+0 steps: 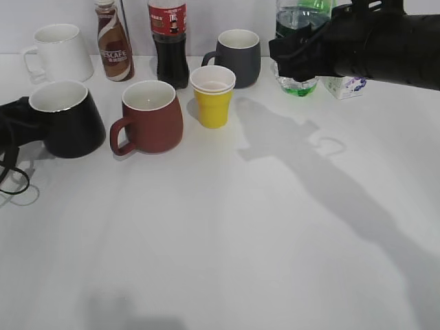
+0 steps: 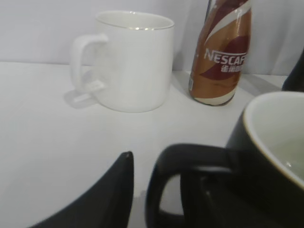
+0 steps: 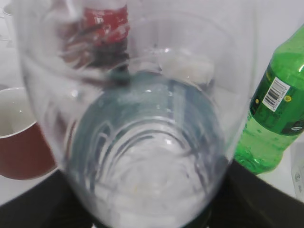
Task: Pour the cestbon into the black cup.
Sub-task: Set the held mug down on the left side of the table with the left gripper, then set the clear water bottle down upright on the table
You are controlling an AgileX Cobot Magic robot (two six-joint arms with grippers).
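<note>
The cestbon (image 3: pixel 142 142) fills the right wrist view, clear and ribbed with a dark green label. My right gripper (image 3: pixel 152 213) is shut on it, with black fingers at both sides. In the exterior view the bottle's top (image 1: pixel 292 19) shows above my right gripper (image 1: pixel 302 55) at the back right, upright. The black cup (image 1: pixel 65 120) stands at the left. In the left wrist view its loop handle (image 2: pixel 190 156) lies between the fingers of my left gripper (image 2: pixel 166 190), with a small gap to the left finger. The other finger is mostly hidden behind the handle.
A reddish-brown mug (image 1: pixel 148 115), a yellow paper cup (image 1: pixel 213 96), a dark-grey mug (image 1: pixel 237 56), a cola bottle (image 1: pixel 168 41), a Nescafe bottle (image 1: pixel 113 45) and a white mug (image 1: pixel 58 53) stand along the back. A green soda bottle (image 3: pixel 278 109) stands beside the cestbon.
</note>
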